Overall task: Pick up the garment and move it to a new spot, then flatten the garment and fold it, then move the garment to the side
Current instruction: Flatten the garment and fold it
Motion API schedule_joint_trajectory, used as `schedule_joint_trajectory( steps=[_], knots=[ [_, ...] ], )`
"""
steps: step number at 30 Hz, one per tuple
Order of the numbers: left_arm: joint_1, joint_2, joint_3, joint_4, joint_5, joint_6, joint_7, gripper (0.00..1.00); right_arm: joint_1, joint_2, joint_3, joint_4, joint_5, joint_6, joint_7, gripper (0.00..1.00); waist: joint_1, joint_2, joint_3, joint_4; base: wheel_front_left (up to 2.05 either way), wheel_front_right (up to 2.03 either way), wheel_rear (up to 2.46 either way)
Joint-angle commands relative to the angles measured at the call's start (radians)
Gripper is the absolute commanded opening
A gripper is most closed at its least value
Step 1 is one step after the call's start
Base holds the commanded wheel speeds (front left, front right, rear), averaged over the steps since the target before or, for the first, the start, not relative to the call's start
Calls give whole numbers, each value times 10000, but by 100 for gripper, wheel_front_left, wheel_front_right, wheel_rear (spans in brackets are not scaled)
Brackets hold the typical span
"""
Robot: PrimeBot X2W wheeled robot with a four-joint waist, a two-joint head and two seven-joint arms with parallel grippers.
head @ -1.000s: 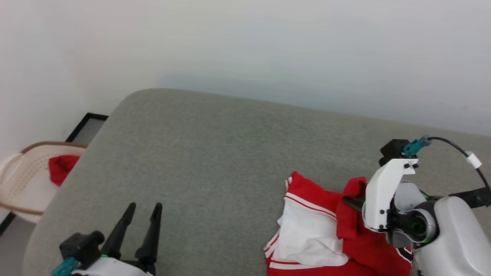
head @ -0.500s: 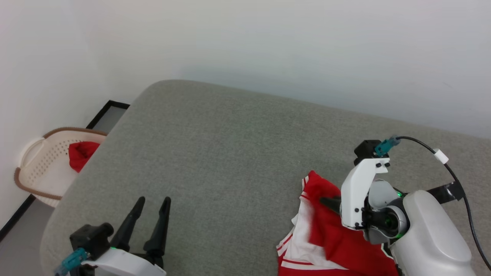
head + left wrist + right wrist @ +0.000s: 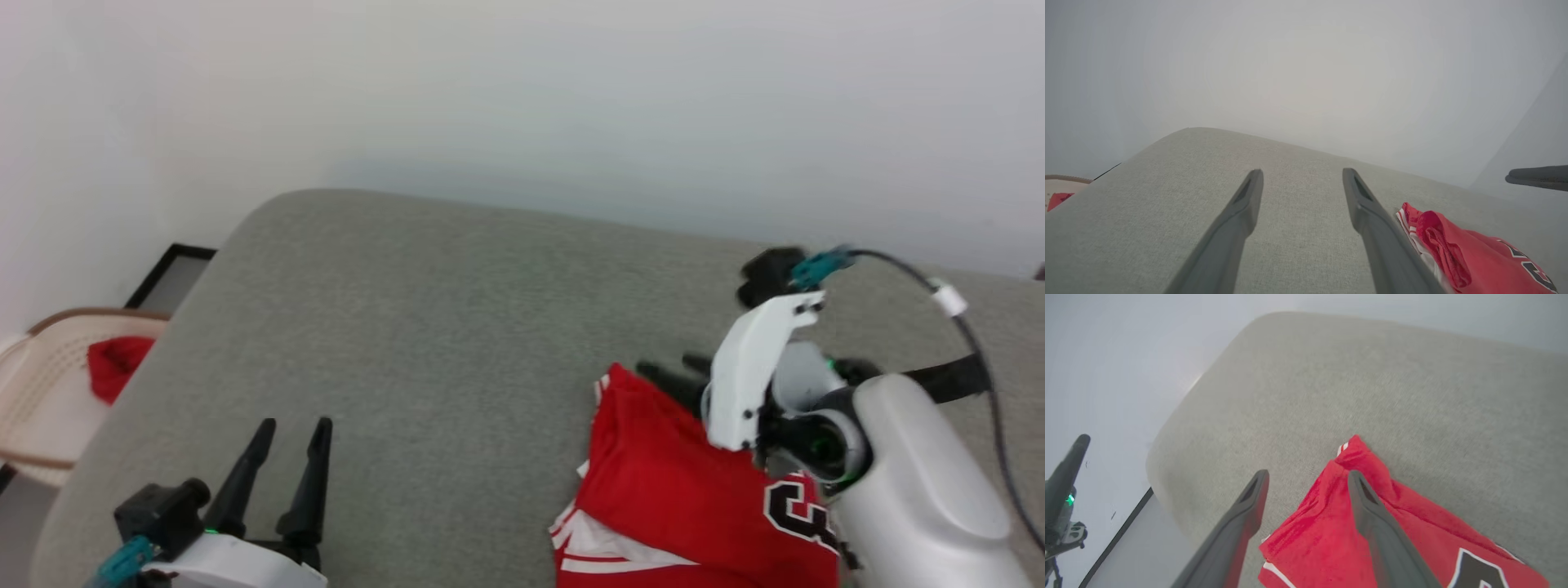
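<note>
Item: red shirt, folded on grey table, 5 o'clock; right jaws apart over its top edge; left jaws apart, 7 o'clock.

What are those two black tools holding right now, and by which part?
Nothing. Left tool: open over the table. Right tool: open at the shirt's edge, not gripping it.

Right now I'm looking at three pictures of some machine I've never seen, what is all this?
It is a two-armed robot. One picture looks down from its head; the other two look along each wrist's fingers. The dark prongs are its grippers: the left gripper and the right gripper both stand open, holding nothing. A red garment lies folded on a grey table, partly under the right gripper. Beside the table stands a basket with a red cloth inside.
</note>
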Motion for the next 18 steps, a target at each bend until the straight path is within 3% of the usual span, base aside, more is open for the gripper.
schedule_joint_trajectory(
  steps=[1,10,18],
  knots=[
    [21,19,58,-52,57,-33,7,100,151,-139,32,-125,143,-8,-154,100,0,0,-8,-341,0,0,0],
    [431,19,639,-418,386,78,6,100,927,-1530,320,-1599,136,-6,-2820,100,0,0,-90,-1459,0,0,0],
    [940,-49,1084,-690,705,186,5,100,1948,-3308,774,-2579,-275,-5,-5987,100,0,0,-208,-2230,0,0,0]
  ],
)
